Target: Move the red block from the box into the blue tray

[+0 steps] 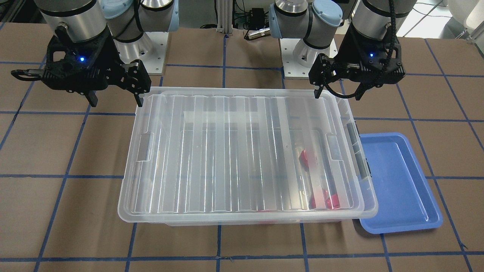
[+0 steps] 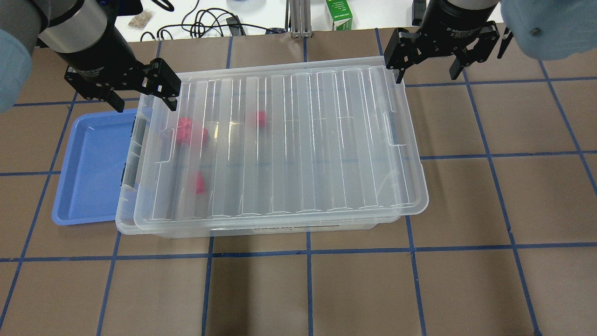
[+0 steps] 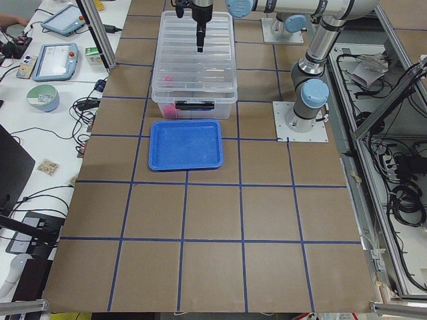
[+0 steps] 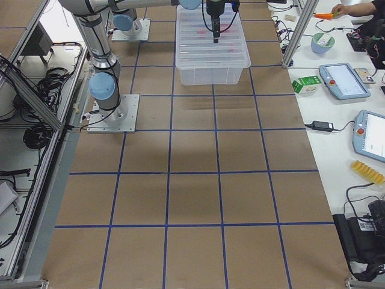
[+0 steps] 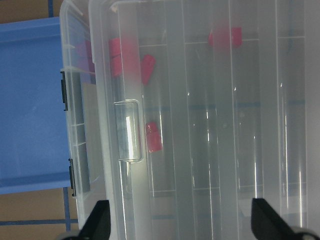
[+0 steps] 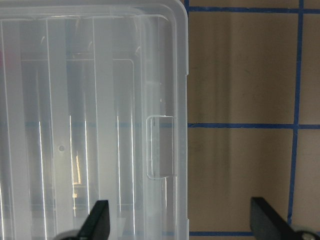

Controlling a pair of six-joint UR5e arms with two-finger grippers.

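A label (image 2: 298, 228) on the box (image 2: 186, 232) and the lettering on the arms' wrists are too small to be read. The red blocks are seen under the clear lid (image 2: 298, 140) inside the box, just below the left gripper (image 2: 143, 103) at the overhead view's upper left, with the blue tray (image 2: 88, 172) beside the box. That gripper and the right gripper (image 2: 426, 75), at the upper right, are held wide open and empty.

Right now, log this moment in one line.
left gripper: open, above lid | right gripper: open, at lid edge | lid: on box | red blocks: inside | blue tray: empty
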